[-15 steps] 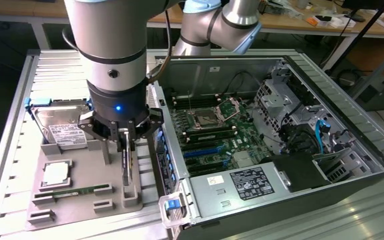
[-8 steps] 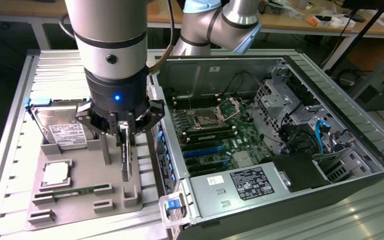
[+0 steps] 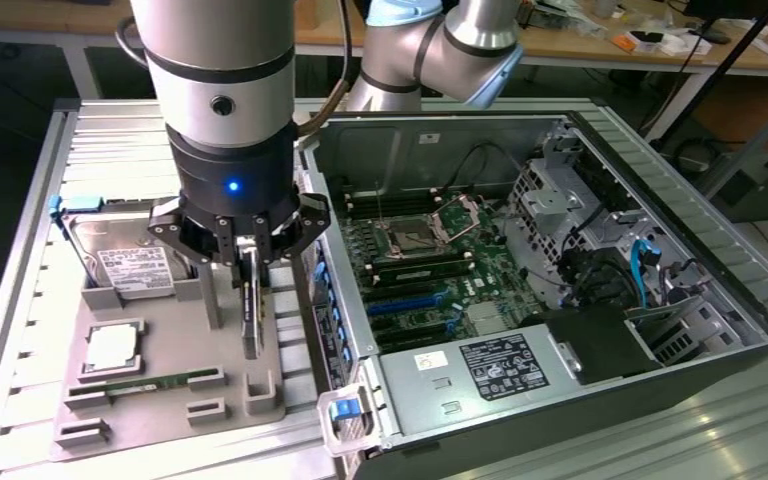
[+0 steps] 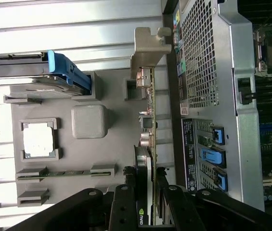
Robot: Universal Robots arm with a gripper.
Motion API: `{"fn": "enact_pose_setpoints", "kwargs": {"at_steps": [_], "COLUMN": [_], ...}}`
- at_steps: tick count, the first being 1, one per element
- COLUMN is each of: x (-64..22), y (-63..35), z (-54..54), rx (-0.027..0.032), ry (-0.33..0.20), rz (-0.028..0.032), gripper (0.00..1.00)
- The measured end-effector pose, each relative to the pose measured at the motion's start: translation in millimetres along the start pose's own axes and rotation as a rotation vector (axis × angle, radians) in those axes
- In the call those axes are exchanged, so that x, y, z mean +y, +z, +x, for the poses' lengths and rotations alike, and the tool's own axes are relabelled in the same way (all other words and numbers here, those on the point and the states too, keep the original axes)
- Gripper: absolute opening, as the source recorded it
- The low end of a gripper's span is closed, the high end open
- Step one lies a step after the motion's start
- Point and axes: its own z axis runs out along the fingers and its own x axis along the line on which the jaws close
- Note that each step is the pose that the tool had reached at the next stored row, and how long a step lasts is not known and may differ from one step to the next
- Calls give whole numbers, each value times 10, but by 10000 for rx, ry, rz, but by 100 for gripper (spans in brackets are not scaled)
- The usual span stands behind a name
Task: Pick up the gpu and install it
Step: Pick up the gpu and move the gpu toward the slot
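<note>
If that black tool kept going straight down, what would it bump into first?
Probably the grey holder tray, which would be hit by the thin dark circuit card with a silver bracket, held on edge in the tool.

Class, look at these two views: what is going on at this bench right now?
The claw is shut on the gpu, which is held up clear of the grey tray. The card is not yet in the open case at the exterior view's right.
</note>
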Motion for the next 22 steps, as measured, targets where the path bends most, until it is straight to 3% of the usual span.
{"fn": "enact_pose_setpoints", "kwargs": {"at_steps": [7,22], "x": [2,15], "y": [-39,-364], "z": [-1,-10], "rx": [3,6], "ry": [0,0], "rz": [2,2], "gripper": [27,27]}}
